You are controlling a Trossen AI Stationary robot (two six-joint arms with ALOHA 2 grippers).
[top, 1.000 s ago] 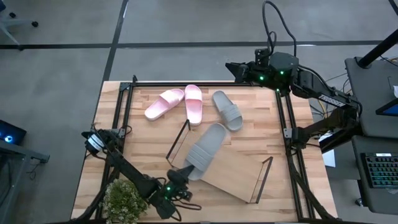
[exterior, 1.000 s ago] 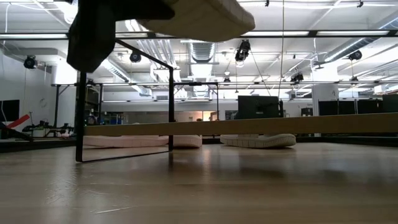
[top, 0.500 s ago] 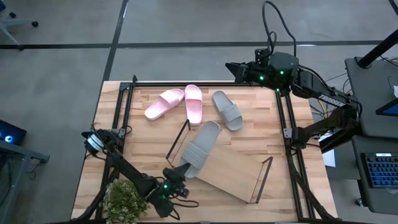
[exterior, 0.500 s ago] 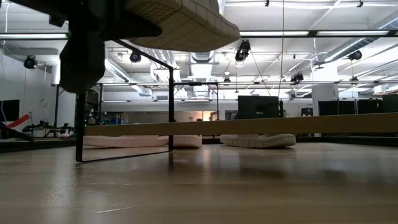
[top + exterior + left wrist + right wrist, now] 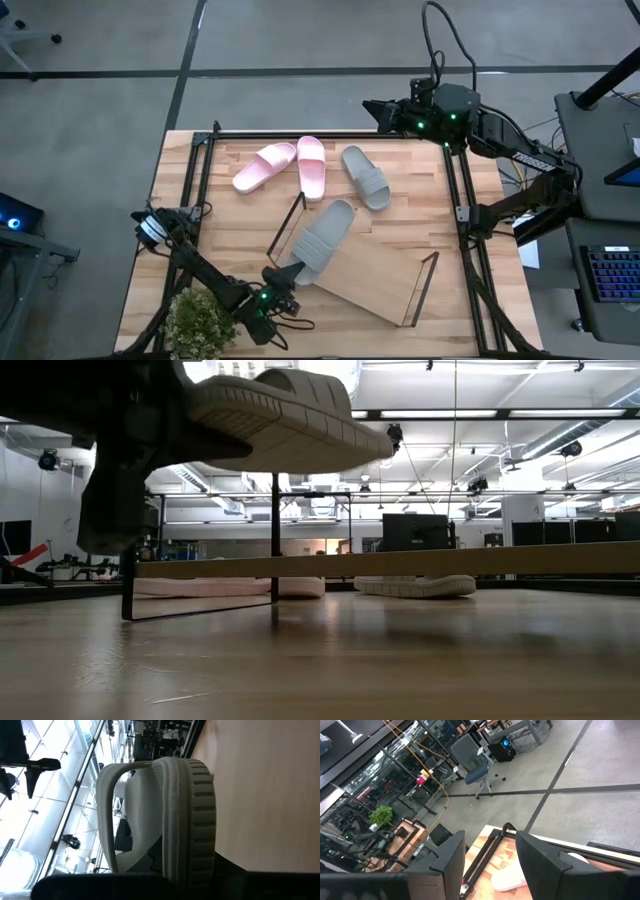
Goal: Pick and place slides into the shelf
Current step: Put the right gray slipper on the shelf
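A grey slide [image 5: 322, 238] hangs over the left end of the shelf [image 5: 375, 280], a light-wood board lying slantwise with dark wire frames [image 5: 287, 225] at its short ends. My left gripper [image 5: 276, 287] is shut on the slide's near end. In the low view the slide [image 5: 285, 420] floats sole-down above the board [image 5: 420, 563]. Two pink slides [image 5: 262, 166] [image 5: 312, 168] and a second grey slide [image 5: 365, 177] lie flat on the table's far side. My right gripper [image 5: 487, 862] waits open, high over the far right corner. My left gripper holds the grey slide by its near end [image 5: 292, 270], the fingers coming level from the table's near left. In the left wrist view the gripper's own body covers the place of contact below the ribbed sole edge [image 5: 200, 855]. The slide is lifted clear, roughly level, sole down.
A small green plant [image 5: 198, 320] stands at the table's near left corner, close to my left arm. Dark frame rails [image 5: 462, 200] run along the table's sides. Bare wood lies between the shelf and the slides at the far side.
My left gripper has sunk and drawn a little toward the table's near left, staying shut. The grey slide has come down with it, closer to the shelf board, still clear of it.
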